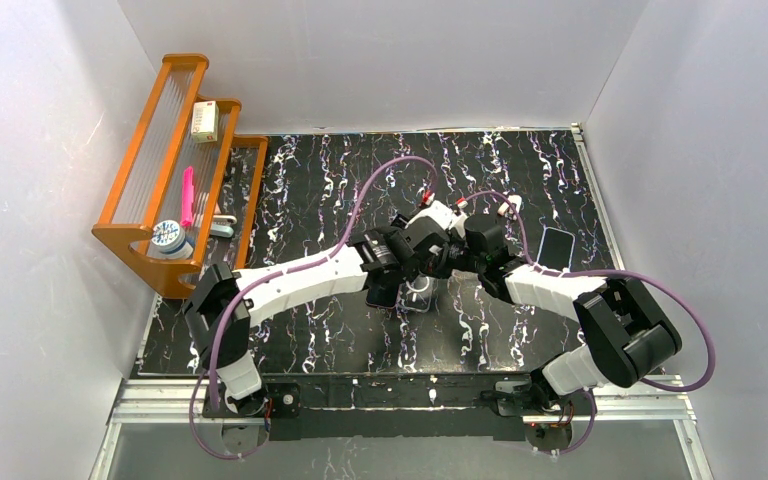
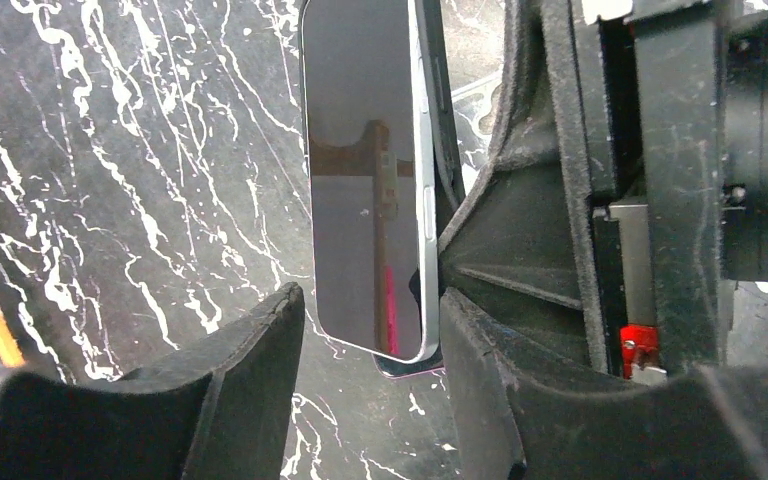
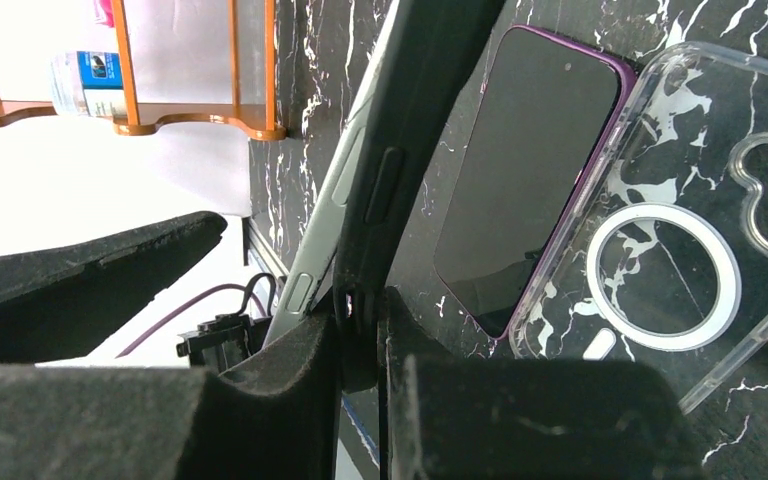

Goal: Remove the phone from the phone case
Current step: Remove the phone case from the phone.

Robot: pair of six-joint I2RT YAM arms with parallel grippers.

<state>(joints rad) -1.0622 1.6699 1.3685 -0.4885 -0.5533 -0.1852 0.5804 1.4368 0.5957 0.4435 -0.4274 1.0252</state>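
The phone (image 2: 365, 180) stands on edge above the middle of the desk (image 1: 500, 170), between the two arms. It has a dark screen and a silver rim. It is partly in its black case (image 3: 400, 120). In the right wrist view the silver rim meets the case wall towards the top and leans away from it lower down, near the fingers.

The right tool (image 3: 360, 340) is pinched tight on the side wall of the black case, by the case's button strip.

The left tool (image 2: 372, 298) is part open, with one finger on each side of the phone's lower end. One finger sits against the edge on the case side. A thin sliver of desk shows between the other finger and the screen side.

Flat on the desk just beside this lie a second phone with a purple rim (image 3: 520, 170) and a clear case (image 3: 680, 260) with a white ring, almost touching. The marble pattern shows through the clear case. Another dark phone (image 1: 556, 248) lies flat, further right.

At the desk's left edge is an orange rack (image 1: 130, 180). It holds a white box (image 1: 204, 121) near the back, a pink pen (image 1: 187, 195) in the middle and a bottle with a blue label (image 1: 169, 238) at the near end.
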